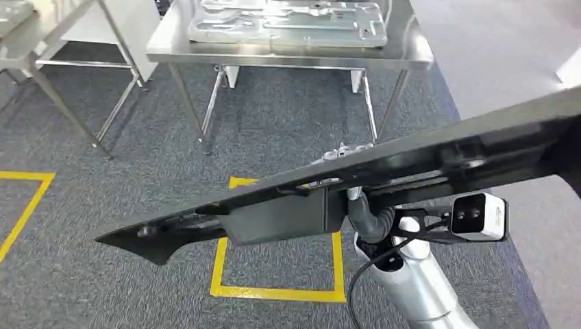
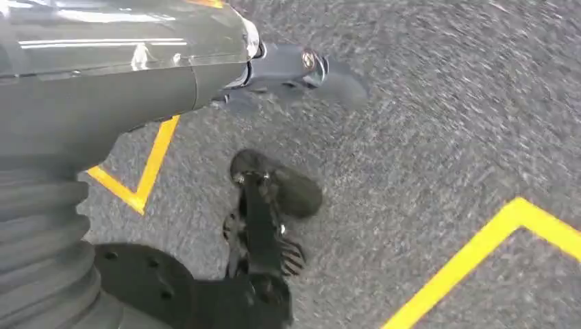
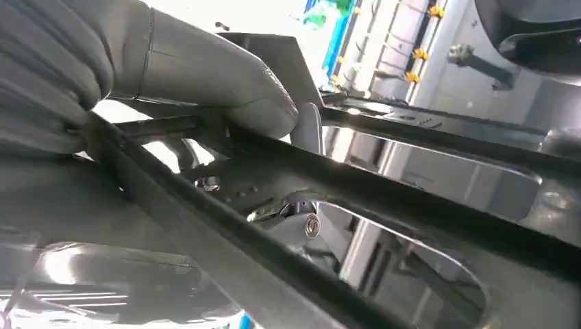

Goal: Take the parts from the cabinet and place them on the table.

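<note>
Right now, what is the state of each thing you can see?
Dark part: held up off the floor, tilted, across the head view.
Right robot hand: grips the dark part.
Metal table: ahead, with silver parts already lying flat on it.
Left robot hand: over the carpet, holds nothing.

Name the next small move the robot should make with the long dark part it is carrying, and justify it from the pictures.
Probably walk forward to the steel table. The right hand holds the dark part over carpet, and similar grey parts already lie on that table.
</note>
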`<action>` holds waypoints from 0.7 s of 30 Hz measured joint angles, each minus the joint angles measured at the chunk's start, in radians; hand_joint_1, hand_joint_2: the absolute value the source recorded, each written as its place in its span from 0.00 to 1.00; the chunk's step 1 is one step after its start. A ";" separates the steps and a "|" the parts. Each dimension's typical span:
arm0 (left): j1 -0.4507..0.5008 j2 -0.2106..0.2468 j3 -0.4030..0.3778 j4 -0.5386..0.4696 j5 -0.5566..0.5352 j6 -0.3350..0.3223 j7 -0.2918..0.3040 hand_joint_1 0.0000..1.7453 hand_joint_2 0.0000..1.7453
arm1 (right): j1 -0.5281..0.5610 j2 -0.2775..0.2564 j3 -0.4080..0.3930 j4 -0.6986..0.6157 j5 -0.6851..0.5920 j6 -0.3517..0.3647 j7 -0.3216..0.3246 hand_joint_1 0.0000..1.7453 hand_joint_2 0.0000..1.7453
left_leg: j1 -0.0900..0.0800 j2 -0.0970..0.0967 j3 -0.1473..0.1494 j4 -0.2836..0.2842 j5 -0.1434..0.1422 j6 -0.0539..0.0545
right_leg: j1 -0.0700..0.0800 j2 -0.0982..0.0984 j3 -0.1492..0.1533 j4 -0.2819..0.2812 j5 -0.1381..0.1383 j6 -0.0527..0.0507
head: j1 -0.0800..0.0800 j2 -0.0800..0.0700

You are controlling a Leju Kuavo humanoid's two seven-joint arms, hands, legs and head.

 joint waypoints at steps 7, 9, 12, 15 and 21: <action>0.006 0.002 0.006 0.000 0.000 0.001 0.000 0.00 1.00 | 0.003 0.000 0.000 0.002 0.000 0.001 0.001 1.00 1.00 | 0.008 -0.065 0.046 -0.142 0.113 0.007 | -0.002 0.094 0.000 0.022 -0.012 0.011 | 0.000 0.000; 0.003 0.001 0.006 0.000 -0.002 -0.004 0.000 0.00 1.00 | 0.002 0.000 0.000 0.002 0.005 0.000 0.001 1.00 1.00 | 0.004 -0.068 0.045 -0.148 0.109 0.016 | 0.001 0.106 -0.010 0.028 -0.012 0.023 | 0.000 0.000; -0.005 0.000 0.006 0.000 -0.006 -0.015 0.001 0.00 1.00 | 0.006 0.000 -0.004 0.002 0.022 -0.003 -0.002 1.00 1.00 | 0.005 -0.055 0.050 -0.158 0.118 0.038 | -0.003 0.113 -0.012 0.025 -0.012 0.042 | 0.000 0.000; 0.001 0.000 0.008 0.000 -0.011 -0.026 0.002 0.00 1.00 | 0.007 0.000 -0.008 0.001 0.036 -0.005 -0.004 1.00 1.00 | 0.003 -0.039 0.054 -0.164 0.119 0.050 | -0.001 0.010 -0.077 0.159 -0.090 0.056 | 0.000 0.000; 0.006 0.000 0.008 0.000 -0.016 -0.035 0.002 0.00 1.00 | 0.012 0.000 -0.008 0.001 0.052 -0.019 -0.005 1.00 1.00 | 0.002 -0.015 0.067 -0.164 0.106 0.045 | -0.009 0.002 -0.085 0.153 -0.020 0.056 | 0.000 0.000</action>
